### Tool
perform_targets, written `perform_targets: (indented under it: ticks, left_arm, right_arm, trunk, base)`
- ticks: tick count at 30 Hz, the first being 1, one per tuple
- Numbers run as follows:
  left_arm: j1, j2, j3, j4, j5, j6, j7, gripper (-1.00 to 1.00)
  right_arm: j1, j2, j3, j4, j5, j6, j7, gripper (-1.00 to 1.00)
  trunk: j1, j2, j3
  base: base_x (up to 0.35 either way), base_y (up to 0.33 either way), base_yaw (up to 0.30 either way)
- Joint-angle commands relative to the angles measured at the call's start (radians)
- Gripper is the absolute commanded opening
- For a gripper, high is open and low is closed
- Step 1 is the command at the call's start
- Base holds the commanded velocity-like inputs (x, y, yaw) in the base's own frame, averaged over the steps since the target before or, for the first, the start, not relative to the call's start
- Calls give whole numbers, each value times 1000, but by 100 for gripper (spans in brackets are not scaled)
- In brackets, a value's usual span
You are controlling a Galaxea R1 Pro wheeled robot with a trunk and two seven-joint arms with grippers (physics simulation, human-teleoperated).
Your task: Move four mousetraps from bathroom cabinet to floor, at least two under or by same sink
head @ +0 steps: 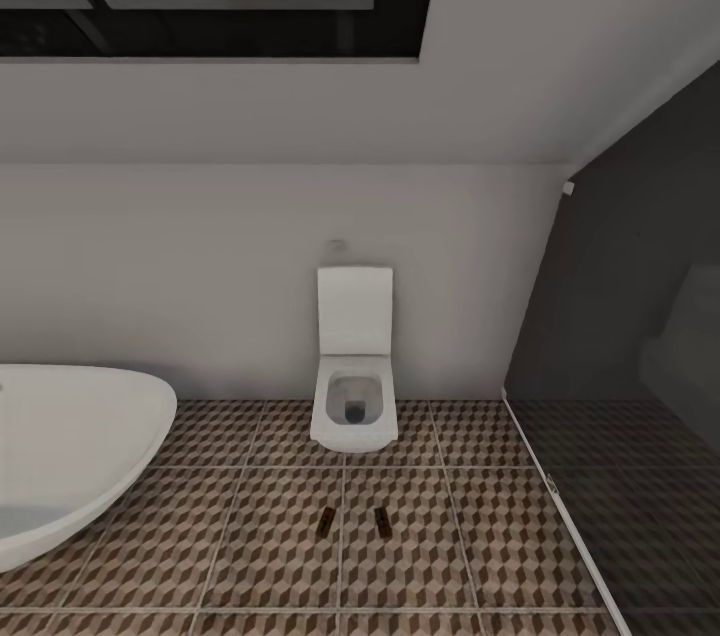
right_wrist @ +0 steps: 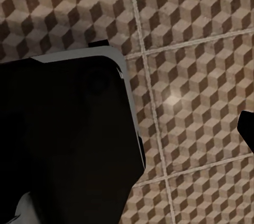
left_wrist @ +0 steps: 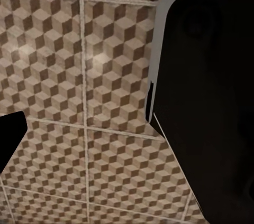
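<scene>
from the head camera i see two mousetraps on the bathroom floor (head: 250, 526): the left mousetrap (head: 326, 520) and the right mousetrap (head: 382, 520), lying side by side but apart, just in front of the toilet (head: 353, 386) at the far wall. the bathtub (head: 70, 446) curves in at the near left, and a dark glass partition (head: 620, 396) closes off the right. these two sit by the toilet, and i can't place a sink from here, so i judge the sink condition as unconfirmed.

both wrist cameras look down at the patterned tiles past the robot's dark body (left_wrist: 211, 108). a dark tip at the edge of each wrist view may be a finger, but i cannot tell whether either tool is open or closed.

the traps look tiny, flat, light and stiff. i'd guess they slide easily on tile, so i'd pinch across the long wooden edges, staying off the wire parts, coming straight down
</scene>
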Motion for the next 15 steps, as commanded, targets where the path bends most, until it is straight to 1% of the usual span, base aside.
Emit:
perform_targets:
  ticks: [1,15]
  left_arm:
    - [-1,-1,-9,1,8,-1,1,100]
    - [3,-2,-9,-1,7,-1,-4,100]
  right_arm:
    - [-1,0,9,0,-8,-2,-3,100]
    - [-1,0,8,-9,-11,-6,-3,100]
  trunk:
    - [1,-2,-2]
    - [1,-2,-2]
  base:
    - [0,0,0]
    - [0,0,0]
